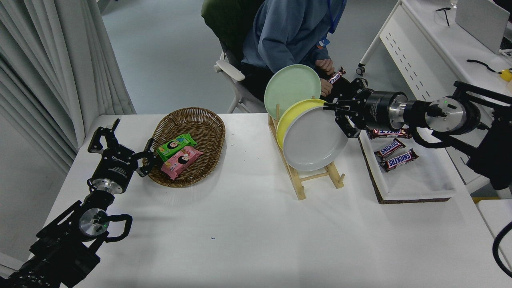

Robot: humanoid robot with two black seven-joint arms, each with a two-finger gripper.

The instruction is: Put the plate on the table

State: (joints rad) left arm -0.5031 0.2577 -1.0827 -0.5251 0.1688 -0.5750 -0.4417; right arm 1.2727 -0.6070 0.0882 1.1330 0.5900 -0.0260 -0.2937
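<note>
The pale grey plate [314, 139] hangs tilted in the air above the wooden rack [306, 180], clear of its slots. My right gripper [340, 116] is shut on the plate's upper right rim and comes in from the right. The yellow plate [290, 116] and the pale green plate [292, 86] still stand in the rack behind it. The white table [248, 224] lies below. My left gripper [120, 146] is open and parked at the lower left, beside the basket.
A wicker basket [188, 146] with two snack packs sits at the left. A white tray [412, 176] with chocolate bars lies at the right. A person sits at the far side, a hand [326, 66] holding a bar near the green plate.
</note>
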